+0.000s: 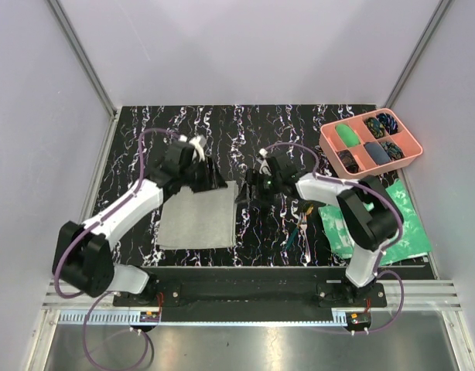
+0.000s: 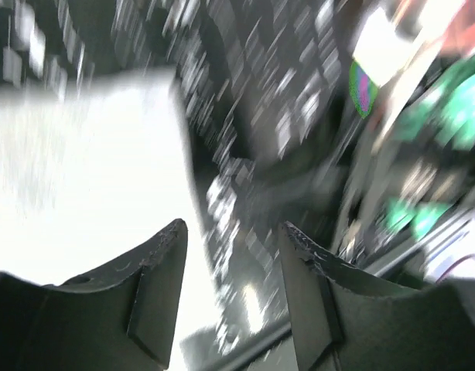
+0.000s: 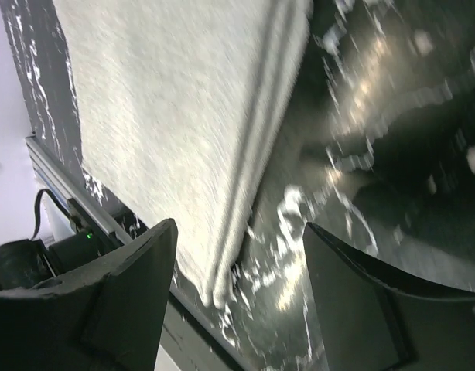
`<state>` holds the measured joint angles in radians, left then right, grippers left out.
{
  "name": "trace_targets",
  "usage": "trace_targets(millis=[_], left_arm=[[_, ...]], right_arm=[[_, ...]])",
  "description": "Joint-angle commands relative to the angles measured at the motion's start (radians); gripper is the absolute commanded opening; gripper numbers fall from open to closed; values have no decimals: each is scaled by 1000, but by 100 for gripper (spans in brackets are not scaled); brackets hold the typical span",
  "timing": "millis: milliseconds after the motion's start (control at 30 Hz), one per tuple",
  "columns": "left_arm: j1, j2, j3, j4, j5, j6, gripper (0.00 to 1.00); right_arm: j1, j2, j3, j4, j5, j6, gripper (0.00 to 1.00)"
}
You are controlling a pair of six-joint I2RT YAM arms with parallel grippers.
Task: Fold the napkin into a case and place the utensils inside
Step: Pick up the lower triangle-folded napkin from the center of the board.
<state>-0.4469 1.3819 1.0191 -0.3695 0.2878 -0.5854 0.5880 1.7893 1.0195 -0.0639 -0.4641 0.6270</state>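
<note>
Napkin [image 1: 197, 215] lies folded flat on the counter [image 1: 245, 127], left of centre. Left gripper [image 2: 234, 232] over its far right corner, jaws apart, nothing held. Right gripper [image 3: 241, 228] just beside its right edge, jaws apart, nothing held. Utensils [image 1: 303, 226] lie right of the napkin, beside the green mottled sheet [image 1: 392, 224].

marbled table [image 1: 145, 131] bears napkin [image 1: 197, 216], utensils [image 1: 303, 229], tray [image 1: 325, 141], sheet [image 1: 404, 232].

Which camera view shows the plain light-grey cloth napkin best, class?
The top external view: the plain light-grey cloth napkin lies almost whole there, a flat folded square on the black marbled table. The left wrist view gives only a blurred, washed-out patch of it; the right wrist view shows one layered edge, also blurred.
</note>
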Motion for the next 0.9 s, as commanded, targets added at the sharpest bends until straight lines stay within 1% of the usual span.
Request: trace_targets(millis=[0, 33, 100, 233, 267, 300, 367, 400, 433, 500, 533, 567, 600, 633, 667, 700, 800, 833, 867], left_arm=[[-3, -151, -158, -19, -7, -17, 55], [0, -179, -198, -37, -15, -21, 56], [17, -243, -230, -55, -25, -33, 59], [77, -326, -292, -104, -35, -47, 62], [92, -358, -298, -106, -41, -48, 62], [123, -369, -303, -109, -50, -50, 62], [174, -385, -303, -127, -50, -51, 62], [192, -385, -301, -129, -42, -50, 62], [210, -383, -297, -132, -32, -48, 62], [261, -374, -291, -134, 7, -45, 62], [275, -371, -283, -135, 16, -44, 62], [289, -373, -280, -134, 27, -42, 62], [313, -371, -277, -135, 40, -37, 62], [323, -374, -271, -135, 45, -36, 62], [341, -383, -269, -137, 50, -34, 62], [346, -389, -269, -135, 53, -33, 62], [369, -409, -269, -137, 56, -24, 62], [375, -415, -274, -137, 57, -24, 62], [384, -422, -277, -132, 63, -22, 63]], right_arm=[[35, 84, 93, -63, -45, -49, 75], [45, 97, 93, -65, -42, -50, 75], [67, 108, 88, -51, -33, -32, 74], [91, 140, 70, -34, 18, -6, 68], [93, 147, 62, -27, 34, -1, 65], [90, 154, 60, -27, 74, 5, 59], [76, 179, 65, -25, 84, 5, 54], [70, 186, 70, -25, 84, 4, 48], [64, 199, 74, -25, 87, -1, 45], [38, 209, 93, -39, 87, -29, 36], [26, 208, 97, -51, 93, -38, 22], [-2, 203, 105, -89, 102, -52, 15], [-16, 199, 113, -120, 138, -93, 10], [-30, 197, 126, -161, 160, -120, 0], [-43, 191, 152, -239, 183, -154, 0], [-65, 185, 162, -270, 243, -215, 0], [-86, 144, 195, -355, 329, -298, 0], [-88, 124, 208, -379, 346, -303, 1], [-85, 111, 223, -408, 341, -293, 22]])
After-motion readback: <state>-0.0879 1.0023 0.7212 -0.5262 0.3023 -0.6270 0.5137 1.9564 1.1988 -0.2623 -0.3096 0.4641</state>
